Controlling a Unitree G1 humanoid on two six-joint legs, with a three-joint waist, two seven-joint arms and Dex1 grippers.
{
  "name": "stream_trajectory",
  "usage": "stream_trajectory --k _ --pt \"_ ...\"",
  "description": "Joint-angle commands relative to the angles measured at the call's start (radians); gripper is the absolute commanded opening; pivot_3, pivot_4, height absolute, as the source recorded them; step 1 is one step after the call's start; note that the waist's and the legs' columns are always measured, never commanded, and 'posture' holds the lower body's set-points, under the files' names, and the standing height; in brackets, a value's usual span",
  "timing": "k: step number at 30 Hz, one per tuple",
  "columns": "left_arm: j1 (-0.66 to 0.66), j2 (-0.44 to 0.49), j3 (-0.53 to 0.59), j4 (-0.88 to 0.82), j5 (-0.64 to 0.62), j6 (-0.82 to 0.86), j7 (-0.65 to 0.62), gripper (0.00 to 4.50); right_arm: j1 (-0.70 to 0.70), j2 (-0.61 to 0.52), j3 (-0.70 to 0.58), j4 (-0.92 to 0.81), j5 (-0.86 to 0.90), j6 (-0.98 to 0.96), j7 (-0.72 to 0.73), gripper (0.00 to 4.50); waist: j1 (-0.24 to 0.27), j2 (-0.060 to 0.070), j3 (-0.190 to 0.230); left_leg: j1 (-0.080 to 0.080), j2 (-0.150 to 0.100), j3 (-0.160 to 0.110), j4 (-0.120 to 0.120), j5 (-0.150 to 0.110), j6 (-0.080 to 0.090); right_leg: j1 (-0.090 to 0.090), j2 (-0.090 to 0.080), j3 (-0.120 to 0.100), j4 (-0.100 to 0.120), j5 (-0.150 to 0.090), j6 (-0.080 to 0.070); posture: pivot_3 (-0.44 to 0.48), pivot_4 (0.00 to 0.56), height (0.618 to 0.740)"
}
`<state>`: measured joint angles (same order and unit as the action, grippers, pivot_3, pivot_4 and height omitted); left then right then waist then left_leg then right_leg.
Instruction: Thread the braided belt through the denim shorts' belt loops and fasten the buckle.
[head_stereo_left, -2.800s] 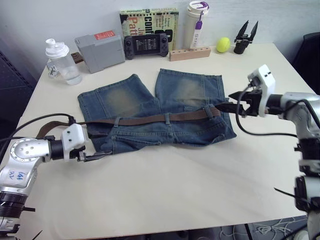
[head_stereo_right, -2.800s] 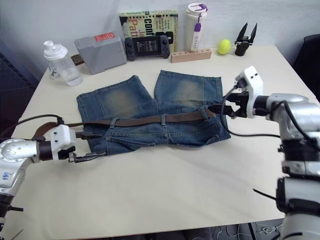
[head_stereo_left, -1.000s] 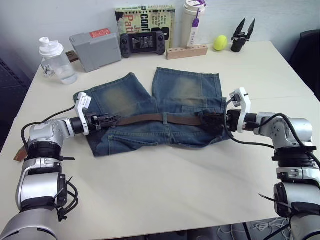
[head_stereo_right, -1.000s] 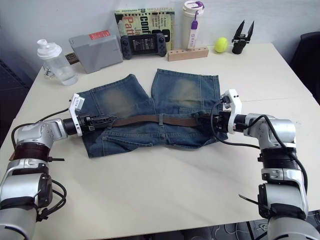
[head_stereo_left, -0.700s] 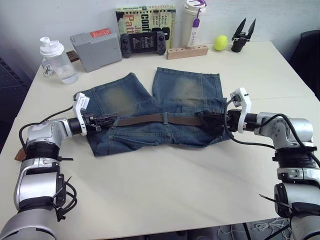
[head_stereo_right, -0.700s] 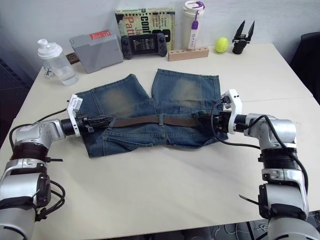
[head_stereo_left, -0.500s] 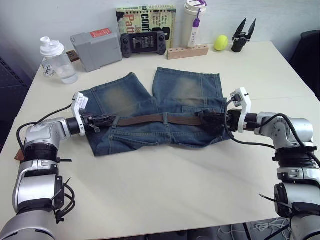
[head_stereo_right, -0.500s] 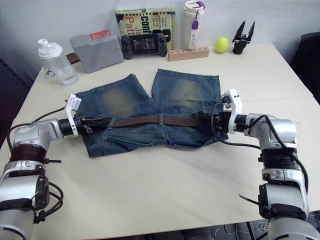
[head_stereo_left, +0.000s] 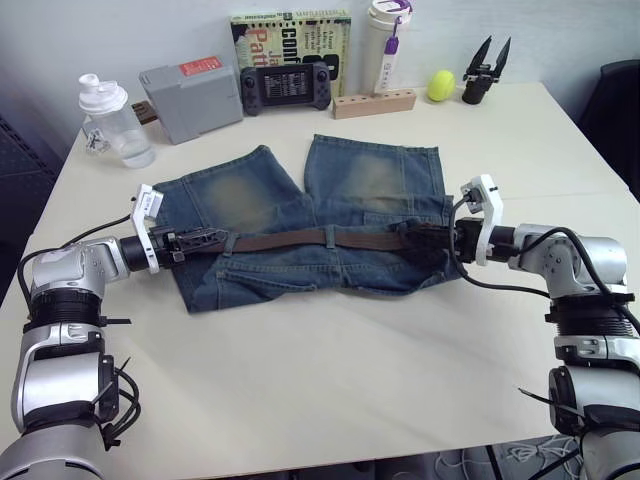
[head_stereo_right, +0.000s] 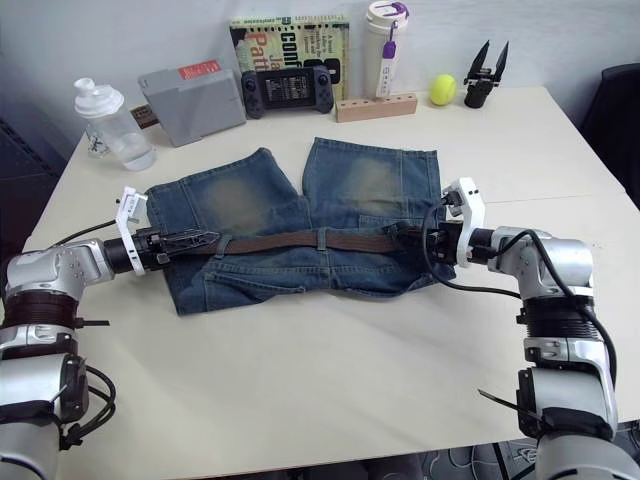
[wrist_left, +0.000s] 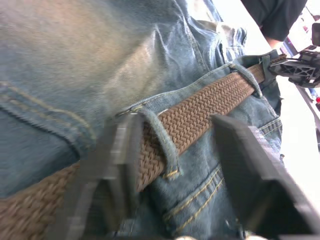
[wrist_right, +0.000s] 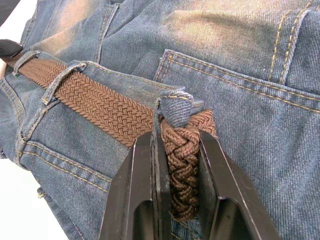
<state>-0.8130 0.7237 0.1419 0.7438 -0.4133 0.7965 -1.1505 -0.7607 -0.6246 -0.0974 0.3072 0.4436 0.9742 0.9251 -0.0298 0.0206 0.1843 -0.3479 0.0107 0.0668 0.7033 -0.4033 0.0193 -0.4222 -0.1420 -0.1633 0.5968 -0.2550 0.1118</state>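
The faded blue denim shorts (head_stereo_left: 320, 225) lie flat on the table (head_stereo_left: 330, 380), the dark-brown braided belt (head_stereo_left: 300, 239) through their waistband. The right pincer (wrist_right: 176, 165) is clenched on the belt's limp, grippy end; the left pincer (wrist_left: 175, 165) straddles it, released.

Left arm stretched low across the tabletop, left gripper (wrist_left: 170, 165) with fingers parted either side of the braided belt (wrist_left: 200, 112); right arm bent inward at elbow, right gripper (wrist_right: 182, 200) pinched onto belt's end
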Motion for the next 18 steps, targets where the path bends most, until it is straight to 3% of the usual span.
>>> stream_trajectory --k 1,16,18 --pt "0.007 -0.002 -0.030 -0.037 0.014 0.005 -0.023 4.25 0.011 0.003 -0.019 -0.050 0.031 -0.005 0.000 0.32 0.000 0.000 0.000 0.000 0.000 0.000 0.000 0.000 0.000 0.000 0.000 0.000 0.000 0.000 0.000 0.000 0.150 0.726" --pt "-0.082 -0.073 -0.063 0.095 0.064 -0.040 -0.027 4.25 0.051 0.010 -0.027 -0.112 0.061 0.025 -0.035 0.32 0.002 -0.001 -0.001 -0.004 -0.001 0.000 0.004 0.000 0.000 -0.004 -0.001 0.000 0.005 0.000 0.000 0.000 0.150 0.726" --pt "-0.083 -0.073 -0.066 0.114 0.079 -0.061 -0.026 3.69 0.049 0.011 -0.028 -0.115 0.064 0.029 -0.039 0.32 0.002 -0.001 -0.001 -0.004 -0.001 0.000 0.005 0.000 0.000 -0.004 -0.001 0.000 0.005 0.000 0.000 0.000 0.150 0.726"
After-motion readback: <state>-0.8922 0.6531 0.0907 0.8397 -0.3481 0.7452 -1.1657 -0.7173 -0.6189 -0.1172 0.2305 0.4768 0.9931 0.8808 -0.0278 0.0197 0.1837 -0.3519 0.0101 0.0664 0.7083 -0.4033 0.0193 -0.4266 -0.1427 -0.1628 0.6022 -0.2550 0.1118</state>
